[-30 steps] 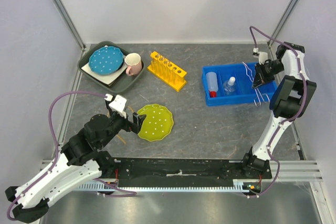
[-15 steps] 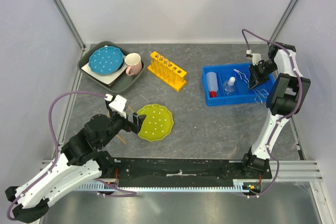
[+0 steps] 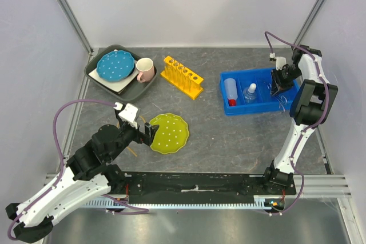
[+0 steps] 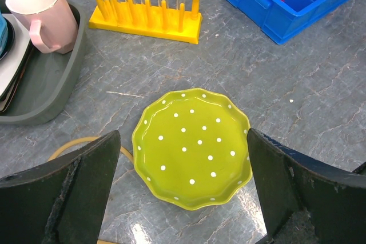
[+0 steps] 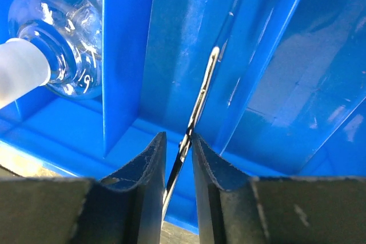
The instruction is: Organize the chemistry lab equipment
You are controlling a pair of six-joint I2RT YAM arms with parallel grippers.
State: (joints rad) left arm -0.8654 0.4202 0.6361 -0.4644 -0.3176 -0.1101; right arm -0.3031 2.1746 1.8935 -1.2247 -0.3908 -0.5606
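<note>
Roughly, nearest the arm bases and well to the left of the blue bin (image 3: pixel 254 108), the left gripper (image 4: pixel 183 170) hung well above the table (image 3: pixel 217 135). Its fingers were spread wide and held nothing, with the yellow-green plate (image 3: pixel 168 132) lying just ahead of it; that plate was not lab gear. At the bin's right end the right gripper (image 5: pixel 179 138) reached down into the right-hand compartment. Its fingers were only a little apart, with the metal tongs (image 5: pixel 201 96) running through the gap. Blue showed between the metal and one finger, so the tongs looked loose rather than pinched. Their far end was over the bin's floor. In the next compartment left of the tongs was the small clear white-capped flask (image 3: pixel 250 94), and the white red-capped squeeze bottle (image 3: pixel 230 91) was in the bin's leftmost compartment. So bottle, flask and tongs were all inside the bin, which I'd call most of the job. The yellow test-tube rack (image 3: pixel 183 77) stood outside the bin, left of it and slightly farther back. The thin clear tubes (image 3: pixel 180 71) stood upright in its holes. I couldn't tell if the rack needed moving or was fine there. Farthest from the bin, at the far left, was the gray tray (image 3: pixel 91 74) with the blue plate (image 3: pixel 115 65) and pink mug (image 3: pixel 144 68), not part of the task.
</note>
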